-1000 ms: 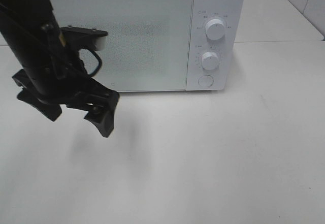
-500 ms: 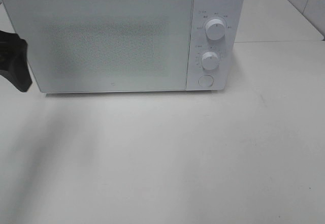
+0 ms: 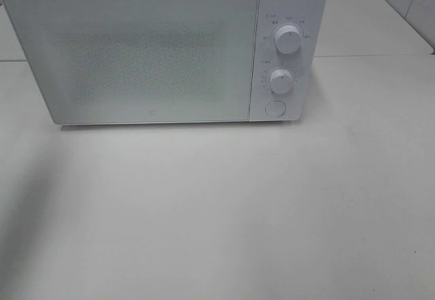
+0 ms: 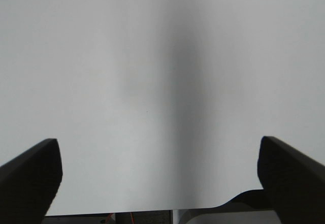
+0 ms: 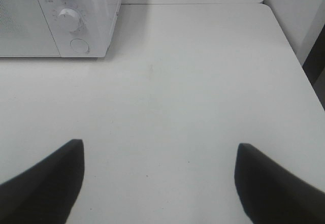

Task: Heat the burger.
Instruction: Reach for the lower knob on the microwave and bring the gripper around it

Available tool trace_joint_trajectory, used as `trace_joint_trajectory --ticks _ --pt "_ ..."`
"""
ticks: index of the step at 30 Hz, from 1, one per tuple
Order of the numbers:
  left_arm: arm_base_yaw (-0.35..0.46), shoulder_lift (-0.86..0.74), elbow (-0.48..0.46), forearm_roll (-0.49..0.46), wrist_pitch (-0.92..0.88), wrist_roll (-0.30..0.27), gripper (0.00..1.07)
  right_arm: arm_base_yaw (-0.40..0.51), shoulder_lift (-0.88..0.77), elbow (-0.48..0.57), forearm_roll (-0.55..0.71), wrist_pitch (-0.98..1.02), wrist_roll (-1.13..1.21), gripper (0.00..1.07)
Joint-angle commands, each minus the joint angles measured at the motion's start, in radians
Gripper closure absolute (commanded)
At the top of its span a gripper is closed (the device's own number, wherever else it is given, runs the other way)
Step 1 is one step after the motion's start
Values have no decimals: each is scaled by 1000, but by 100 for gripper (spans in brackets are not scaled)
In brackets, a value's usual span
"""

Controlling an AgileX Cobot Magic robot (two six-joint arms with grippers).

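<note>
One white microwave point(image 3: 149, 55) is sitting at the far side of one pale table point(image 3: 224, 211), its door shut. Its right panel is carrying two round dials, an upper knob point(image 3: 288, 39) and a lower knob point(image 3: 281, 80), with one round button point(image 3: 274, 108) beneath. The left gripper point(image 4: 157, 147) is hanging over a plain pale surface, its two dark fingers spread wide with nothing between them. The right gripper point(image 5: 159, 147) is hovering over the table nearer than the microwave, its two fingers likewise apart and empty. The burger is showing in no view, so its place cannot be told.
</note>
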Motion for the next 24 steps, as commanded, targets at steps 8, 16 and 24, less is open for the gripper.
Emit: trace_joint_trajectory --ticks 8,16,24 --pt "27 -218 308 -5 -55 7 6 -7 -25 2 0 -11 9 32" --pt "27 -356 462 -10 -61 7 6 -7 -25 2 0 -11 9 32" --pt "27 -563 583 -10 -124 7 6 -7 -25 2 0 -11 9 32"
